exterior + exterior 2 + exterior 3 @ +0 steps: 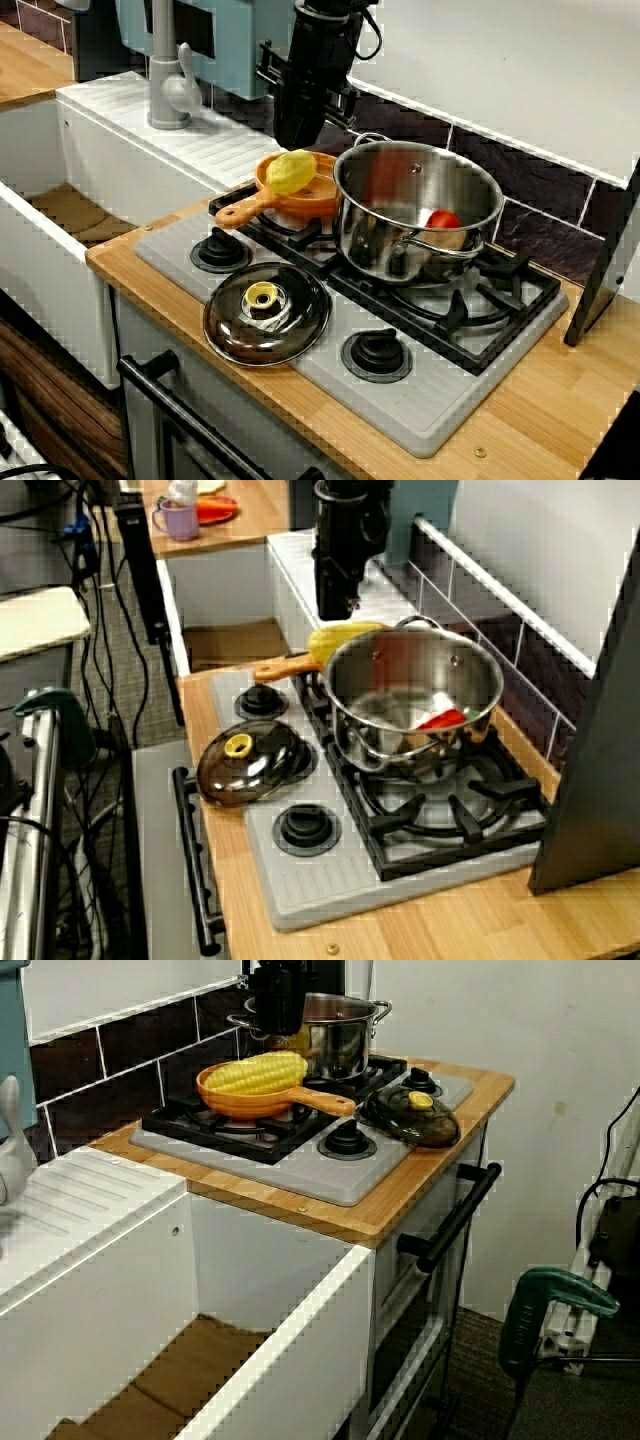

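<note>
I had the gripper (291, 138) hanging just above the corn (290, 172), over the back left burner of the stove (430, 395). The corn lay lengthwise in the orange pan (312, 208), whose handle pointed out toward the front. Nothing gripped it: in the view over the sink a clear gap showed between the gripper (275, 1022) and the corn (255, 1073). I could not tell from any view whether the jaws stood apart or together, as the dark fingers ran into the arm and the tiles behind.

As to progress, the corn was not yet lifted or even touched, and it sat fully inside the pan. The pot (400, 240) stood on the next burner, close against the pan; I could not say whether the two touched. It was uncovered, with its lid (292, 322) lying flat on the front of the stove, between the knobs and apart from the pot. A red piece (442, 218) lay inside the pot by its far wall. In the view along the counter, the corn (345, 638) showed just behind the pot's rim.
</note>
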